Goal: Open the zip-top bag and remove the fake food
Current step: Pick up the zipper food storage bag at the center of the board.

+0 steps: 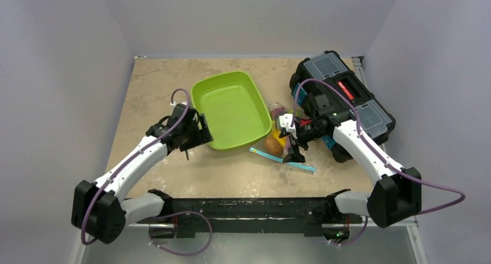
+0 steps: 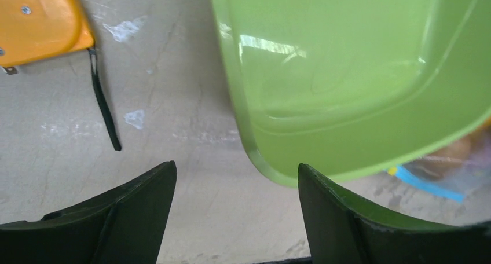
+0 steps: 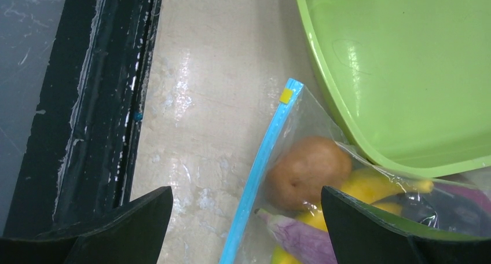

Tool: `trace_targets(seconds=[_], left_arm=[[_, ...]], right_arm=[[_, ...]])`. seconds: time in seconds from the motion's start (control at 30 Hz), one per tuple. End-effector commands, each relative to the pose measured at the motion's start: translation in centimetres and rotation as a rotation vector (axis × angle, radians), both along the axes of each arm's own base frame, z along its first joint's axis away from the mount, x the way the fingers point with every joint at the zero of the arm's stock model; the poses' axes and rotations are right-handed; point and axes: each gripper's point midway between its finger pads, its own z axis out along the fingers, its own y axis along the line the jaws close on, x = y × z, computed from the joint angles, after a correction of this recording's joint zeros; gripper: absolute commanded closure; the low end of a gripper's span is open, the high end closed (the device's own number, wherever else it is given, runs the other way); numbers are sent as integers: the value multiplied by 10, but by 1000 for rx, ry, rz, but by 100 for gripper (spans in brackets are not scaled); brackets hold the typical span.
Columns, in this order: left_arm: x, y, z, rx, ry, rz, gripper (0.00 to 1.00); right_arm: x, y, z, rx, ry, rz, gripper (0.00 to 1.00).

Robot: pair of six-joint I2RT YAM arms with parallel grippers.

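Observation:
The zip-top bag (image 1: pixel 278 151) lies closed on the table, tucked partly under the near right corner of the green tray (image 1: pixel 231 110). Its light blue zip strip (image 3: pixel 263 177) runs along the side nearest the arms. Inside show fake food pieces: a brown fruit (image 3: pixel 307 171), a yellow banana (image 3: pixel 370 186) and a purple eggplant (image 3: pixel 301 235). My right gripper (image 3: pixel 246 194) hovers open over the zip strip, holding nothing. My left gripper (image 2: pixel 237 177) stands open at the tray's (image 2: pixel 347 90) near left corner, its right finger (image 2: pixel 347 217) close to the rim.
A black toolbox (image 1: pixel 341 99) sits at the back right, behind the right arm. An orange tape measure with a black wrist strap lies left of the tray. A black rail (image 3: pixel 104 102) runs along the table's near edge.

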Motion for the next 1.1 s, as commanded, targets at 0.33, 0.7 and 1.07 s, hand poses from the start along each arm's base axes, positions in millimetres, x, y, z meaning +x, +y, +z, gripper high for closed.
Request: trace_targets(seconds=[0.33, 0.7, 1.07], left_arm=[[66, 2, 11, -89, -10, 88, 40], [75, 23, -1, 61, 34, 107, 44], [74, 14, 21, 11, -28, 46, 46]], right_arm=[[-6, 10, 2, 79, 32, -29, 1], [-4, 12, -3, 75, 63, -28, 1], [-19, 10, -31, -68, 9, 108, 1]])
